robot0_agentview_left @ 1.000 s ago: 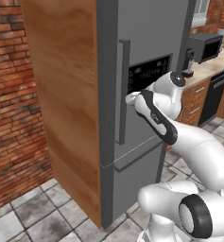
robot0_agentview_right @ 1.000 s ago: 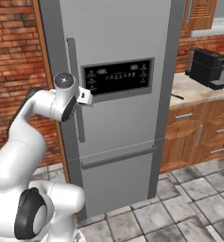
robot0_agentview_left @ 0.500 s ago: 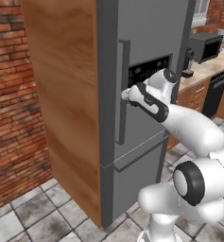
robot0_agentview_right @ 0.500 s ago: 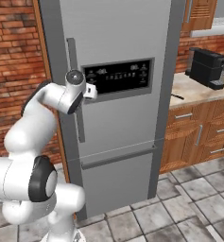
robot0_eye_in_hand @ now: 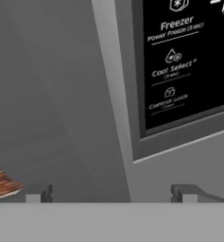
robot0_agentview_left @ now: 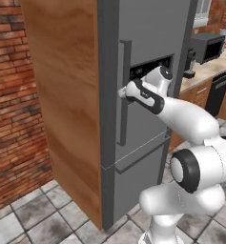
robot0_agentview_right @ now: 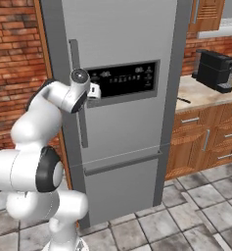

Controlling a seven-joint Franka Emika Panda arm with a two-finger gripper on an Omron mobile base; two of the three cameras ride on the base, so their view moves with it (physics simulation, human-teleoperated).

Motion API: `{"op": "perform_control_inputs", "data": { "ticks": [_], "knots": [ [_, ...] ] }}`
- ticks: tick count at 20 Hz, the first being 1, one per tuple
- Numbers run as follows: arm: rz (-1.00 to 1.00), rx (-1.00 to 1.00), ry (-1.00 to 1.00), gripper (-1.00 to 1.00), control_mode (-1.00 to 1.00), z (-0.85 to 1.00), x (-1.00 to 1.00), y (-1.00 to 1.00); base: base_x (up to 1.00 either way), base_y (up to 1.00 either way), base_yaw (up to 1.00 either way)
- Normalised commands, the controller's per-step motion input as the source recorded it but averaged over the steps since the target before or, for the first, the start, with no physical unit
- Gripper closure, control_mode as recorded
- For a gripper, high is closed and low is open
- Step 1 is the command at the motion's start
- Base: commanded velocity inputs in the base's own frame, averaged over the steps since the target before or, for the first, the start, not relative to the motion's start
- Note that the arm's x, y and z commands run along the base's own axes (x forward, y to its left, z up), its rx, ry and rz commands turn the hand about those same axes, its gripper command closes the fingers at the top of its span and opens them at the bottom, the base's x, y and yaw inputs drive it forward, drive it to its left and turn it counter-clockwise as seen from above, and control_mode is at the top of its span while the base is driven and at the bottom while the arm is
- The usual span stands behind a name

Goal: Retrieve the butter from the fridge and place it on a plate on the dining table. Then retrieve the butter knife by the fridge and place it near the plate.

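Note:
The tall grey fridge point(robot0_agentview_left: 148, 38) point(robot0_agentview_right: 122, 39) stands shut, with its long vertical handle point(robot0_agentview_left: 124, 90) point(robot0_agentview_right: 78, 98) left of the black display panel point(robot0_agentview_right: 120, 81) point(robot0_eye_in_hand: 179, 61). My gripper point(robot0_agentview_left: 123, 91) point(robot0_agentview_right: 94, 91) point(robot0_eye_in_hand: 111, 194) is open and empty, right at the door's long handle. The butter, the plate and the dining table are out of view. A slim dark item point(robot0_agentview_right: 183, 100) lies on the counter beside the fridge; it is too small to tell whether it is the butter knife.
A wood side panel point(robot0_agentview_left: 62, 95) and a brick wall point(robot0_agentview_left: 14, 95) flank the fridge on the left. To the right runs a counter point(robot0_agentview_right: 205, 93) over wooden cabinets, with a black coffee machine point(robot0_agentview_right: 213, 68) and a microwave point(robot0_agentview_left: 207, 47).
The arm has stretched forward and the hand has come closer to the fridge door, by the handle. The jaws have stayed open.

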Motion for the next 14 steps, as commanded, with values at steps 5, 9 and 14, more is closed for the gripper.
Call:
{"op": "perform_control_inputs", "data": {
  "ticks": [5,9,14],
  "knots": [
    [0.00,0.00,0.00,-1.00,-1.00,-0.01,0.40,0.20,0.00,0.00,0.00],
    [0.04,0.00,0.00,-1.00,-1.00,-0.10,0.53,0.01,0.00,0.00,0.00],
    [0.07,0.00,-0.03,-1.00,-1.00,-0.07,0.54,0.01,0.00,0.00,0.00]
  ]
}}
